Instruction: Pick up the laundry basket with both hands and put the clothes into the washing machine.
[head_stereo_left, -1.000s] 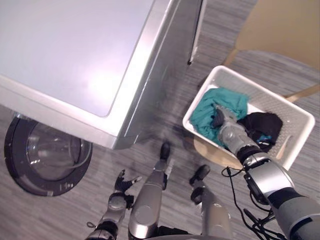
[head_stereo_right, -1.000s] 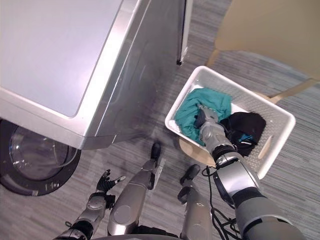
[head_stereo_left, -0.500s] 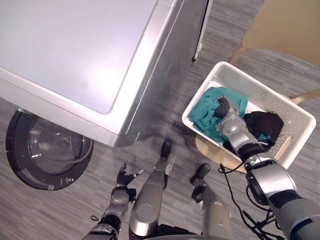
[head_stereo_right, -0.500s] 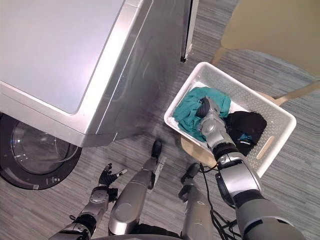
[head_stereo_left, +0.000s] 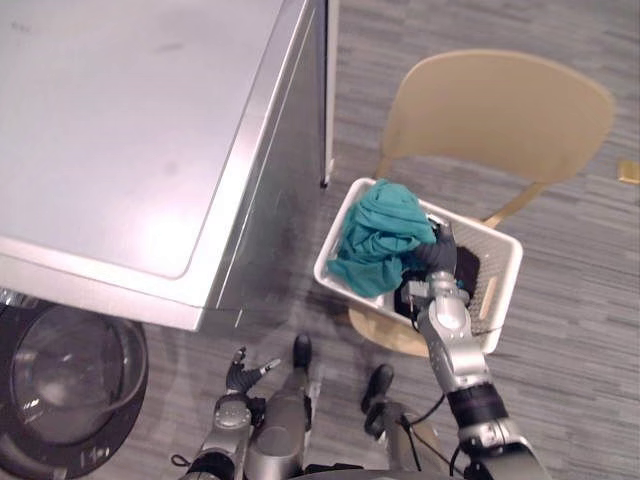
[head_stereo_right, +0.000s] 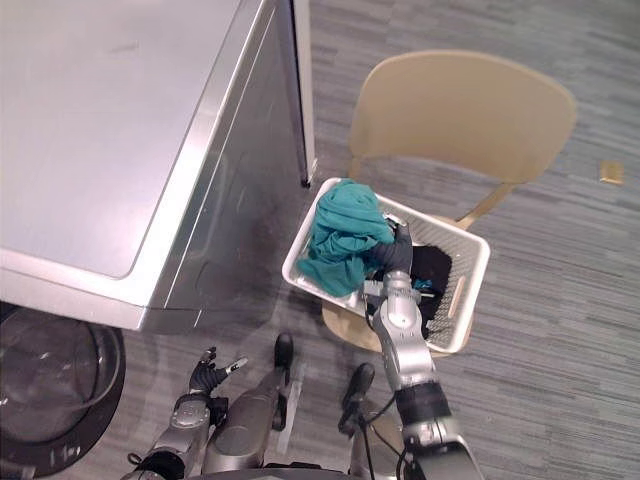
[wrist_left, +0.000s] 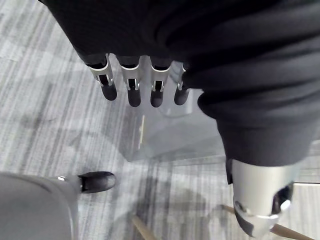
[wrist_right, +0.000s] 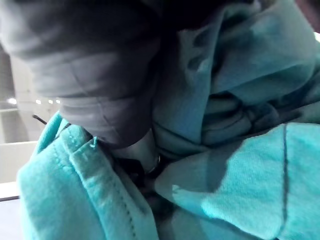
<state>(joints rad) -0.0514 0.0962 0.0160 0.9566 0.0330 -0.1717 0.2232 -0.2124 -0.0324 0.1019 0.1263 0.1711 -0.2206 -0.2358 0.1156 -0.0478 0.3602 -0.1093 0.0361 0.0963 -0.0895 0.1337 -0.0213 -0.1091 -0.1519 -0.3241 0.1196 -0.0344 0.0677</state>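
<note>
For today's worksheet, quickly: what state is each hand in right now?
Left hand: open, holding nothing.
Right hand: closed on the teal garment.

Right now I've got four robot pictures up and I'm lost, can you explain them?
It's a humanoid robot. Two pictures look down from its head; the other two come from cameras on its wrists. A silver washing machine stands on the left, with a round door at its front. A white laundry basket sits on a tan chair. The right hand grips a bunched teal garment over the basket's rim; a black garment lies inside. The left hand hangs open, holding nothing.
</note>
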